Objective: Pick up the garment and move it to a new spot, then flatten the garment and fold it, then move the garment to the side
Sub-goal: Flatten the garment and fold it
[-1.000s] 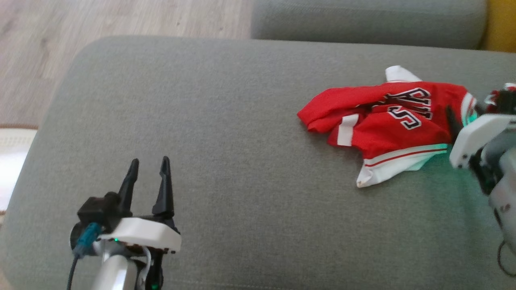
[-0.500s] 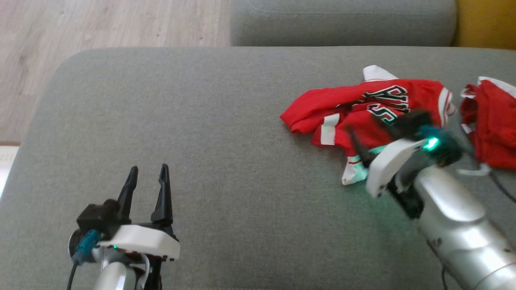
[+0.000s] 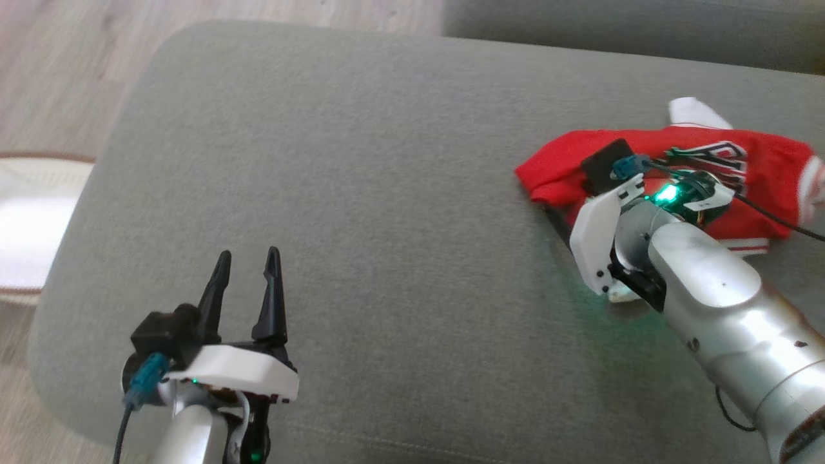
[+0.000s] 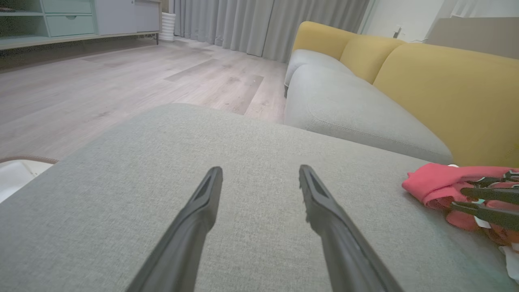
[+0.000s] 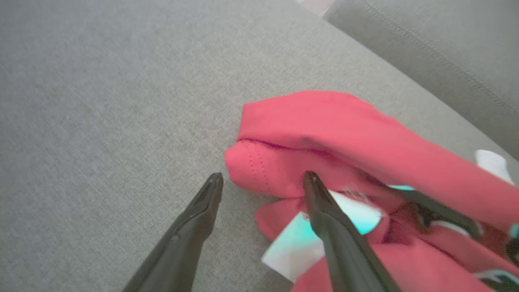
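Presently the garment point(image 3: 770, 161), a red jersey with white trim, lies crumpled on the right side of the grey sofa cushion point(image 3: 387, 161), near its far edge. Black lettering outlined in white runs across its upper face in the head view. The right wrist covers part of it, so no whole word can be read; 1 character resembles an "A". In the right wrist view a white patch point(image 5: 324, 227), tinted green, shows among the folds and no writing on it is legible.

The right gripper point(image 5: 263, 175) is at the garment's near-left edge with its 2 fingers well parted and nothing clamped between them. 1 finger lies over a rolled red fold, the other over bare cushion just beside it. Whether the finger over the fold actually touches the cloth cannot be told. A green light point(image 3: 667, 192) glows on that wrist, and a black cable runs from it across the jersey.

The left gripper point(image 3: 249, 252) hovers over bare cushion at the lower left of the head view, well apart from the garment. Its fingers are fully spread and it holds nothing. In the left wrist view the jersey appears at the far right, with the right arm's dark fingers lying across it.

Beyond the cushion stand a second grey seat, yellow backrests point(image 4: 446, 93), a pale wood floor point(image 4: 121, 81), grey curtains and a low cabinet. A white basket point(image 3: 32, 225) lies beside the cushion's left edge.
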Available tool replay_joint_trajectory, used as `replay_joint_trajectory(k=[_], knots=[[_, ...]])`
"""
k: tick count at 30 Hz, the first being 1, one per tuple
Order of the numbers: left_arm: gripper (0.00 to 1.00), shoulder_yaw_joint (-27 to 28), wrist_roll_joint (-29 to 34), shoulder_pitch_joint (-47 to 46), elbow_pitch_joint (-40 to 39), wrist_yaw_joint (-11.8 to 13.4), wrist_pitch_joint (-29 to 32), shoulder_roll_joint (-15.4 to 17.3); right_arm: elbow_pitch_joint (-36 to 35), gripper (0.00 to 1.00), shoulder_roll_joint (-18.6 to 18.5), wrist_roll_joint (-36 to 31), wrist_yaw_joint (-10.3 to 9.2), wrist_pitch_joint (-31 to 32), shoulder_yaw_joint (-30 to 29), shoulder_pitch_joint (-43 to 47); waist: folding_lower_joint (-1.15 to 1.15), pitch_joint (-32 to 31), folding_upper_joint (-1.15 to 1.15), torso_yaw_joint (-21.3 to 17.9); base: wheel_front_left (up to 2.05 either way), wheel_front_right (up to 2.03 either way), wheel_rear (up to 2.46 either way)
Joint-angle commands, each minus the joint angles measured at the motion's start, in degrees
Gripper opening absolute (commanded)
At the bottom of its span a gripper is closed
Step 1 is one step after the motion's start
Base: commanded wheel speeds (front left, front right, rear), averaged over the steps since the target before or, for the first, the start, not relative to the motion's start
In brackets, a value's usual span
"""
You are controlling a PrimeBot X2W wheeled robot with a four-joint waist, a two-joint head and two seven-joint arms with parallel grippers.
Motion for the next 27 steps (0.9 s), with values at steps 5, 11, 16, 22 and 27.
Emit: replay_joint_trajectory(k=[5, 11, 16, 22, 27], knots=[[1.00, 0.87, -1.01, -3.17, -2.19, 0.66, -0.70, 0.20, 2.72, 1.00, -0.50, -0.54, 0.43, 1.07, 3.43, -3.17, 0.00, 2.24, 0.00, 3.21, 0.00, 0.00, 0.00], [1.00, 0.76, -1.11, -3.19, -2.41, 0.93, -0.70, 0.20, 4.74, 0.00, 0.09, 0.01, 0.43, -3.58, 4.49, -4.89, 0.00, 2.42, 0.00, 3.83, 0.00, 0.00, 0.00], [1.00, 0.61, -0.99, -2.81, -2.15, 0.90, -0.70, 0.20, 4.51, 0.00, 2.37, 1.05, 0.43, -7.53, 4.37, -5.91, 0.00, 1.80, 0.00, 3.88, 0.00, 0.00, 0.00], [1.00, -0.55, -1.02, -3.49, -2.19, 0.61, -0.70, 0.20, 1.34, 0.00, 7.03, 5.62, 0.43, -9.13, 4.92, -7.76, 0.00, 2.87, 0.00, 5.52, 0.00, 0.00, 0.00], [1.00, -1.56, -1.38, -4.16, -2.24, 0.73, -0.70, 0.20, -2.01, 0.00, 10.37, 11.26, 0.43, -9.92, 5.67, -9.24, 0.00, 4.24, 0.00, 6.94, 0.00, 0.00, 0.00]])
